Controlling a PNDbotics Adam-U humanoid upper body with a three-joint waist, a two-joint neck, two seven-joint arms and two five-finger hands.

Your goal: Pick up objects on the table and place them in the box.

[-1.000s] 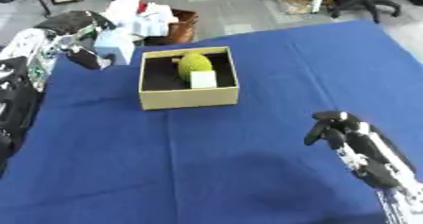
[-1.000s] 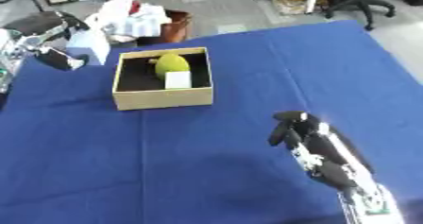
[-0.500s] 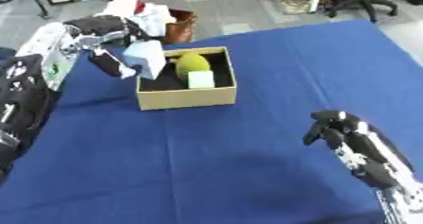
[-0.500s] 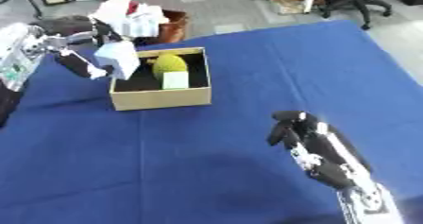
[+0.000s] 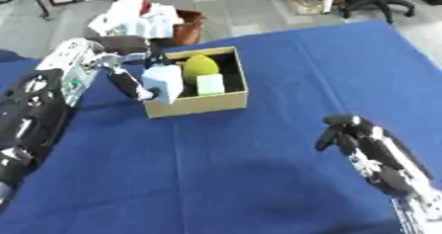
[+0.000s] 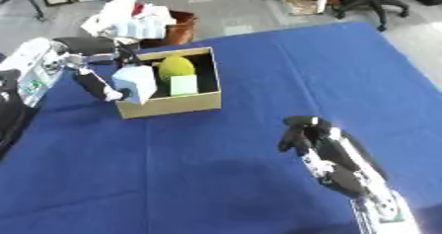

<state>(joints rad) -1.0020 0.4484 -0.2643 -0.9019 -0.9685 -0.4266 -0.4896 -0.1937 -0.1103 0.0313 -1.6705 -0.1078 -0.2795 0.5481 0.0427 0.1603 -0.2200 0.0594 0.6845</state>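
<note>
White block (image 5: 164, 83) hanging over box (image 5: 197, 105) left wall, left hand (image 5: 129, 65) pinching it with curled fingers. Box sitting near table (image 5: 259, 169) far left corner. Yellow-green lump (image 5: 200, 66) and pale cube (image 5: 210, 84) lying inside box already. Step looking like: dropping block in. Next move probably needing hand sliding a bit right, then fingers letting go. Right hand (image 5: 354, 139) idling by near right corner, fingers curling, holding nothing. No words or labels showing.

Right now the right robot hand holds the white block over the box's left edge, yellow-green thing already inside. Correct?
Wrong hand: the left robot hand holds the white block, as the left eye view shows. It is over the left edge of the box, the yellow-green thing already inside.
</note>
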